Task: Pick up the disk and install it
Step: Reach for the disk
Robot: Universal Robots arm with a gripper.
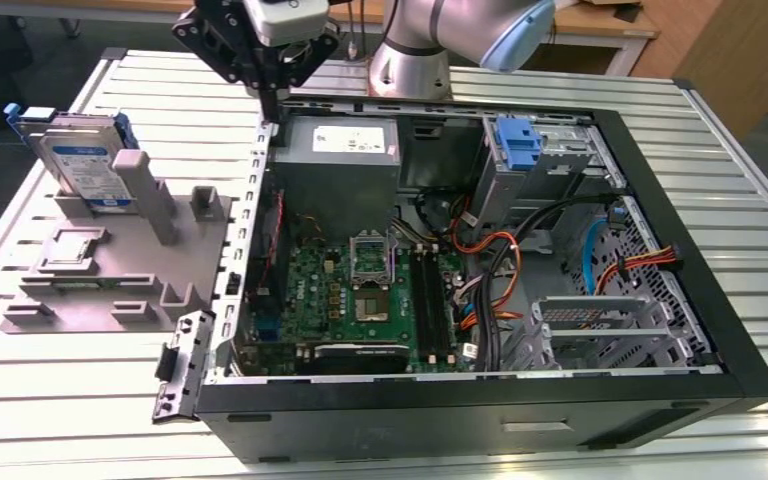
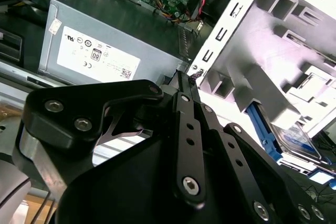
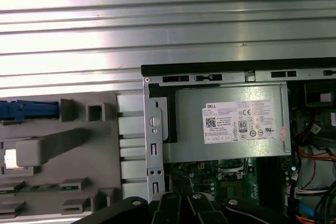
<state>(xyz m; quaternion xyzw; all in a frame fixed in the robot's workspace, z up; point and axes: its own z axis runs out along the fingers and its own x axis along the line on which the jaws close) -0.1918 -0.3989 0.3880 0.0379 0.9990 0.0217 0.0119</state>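
Observation:
The disk (image 1: 81, 165), a silver drive with a white and blue label in a blue carrier frame, stands upright at the far end of the grey stand (image 1: 104, 275) on the exterior view's left. My gripper (image 1: 272, 110) hangs over the back left corner of the open computer case (image 1: 491, 400), beside the power supply (image 1: 337, 150). It is apart from the disk, to the exterior view's right of it. Its black fingers (image 2: 181, 103) meet at the tip with nothing between them. In the second wrist view the disk (image 2: 296, 140) lies past the stand (image 2: 273, 61). The first wrist view catches its blue frame (image 3: 29, 109).
The case lies open on a ribbed metal table (image 1: 64, 400), with motherboard (image 1: 357, 290), cables (image 1: 491, 260) and a metal drive cage (image 1: 598, 320) inside. A blue bracket (image 1: 518, 140) sits in the bay at the case's back. The robot's base (image 1: 411, 50) stands behind the case.

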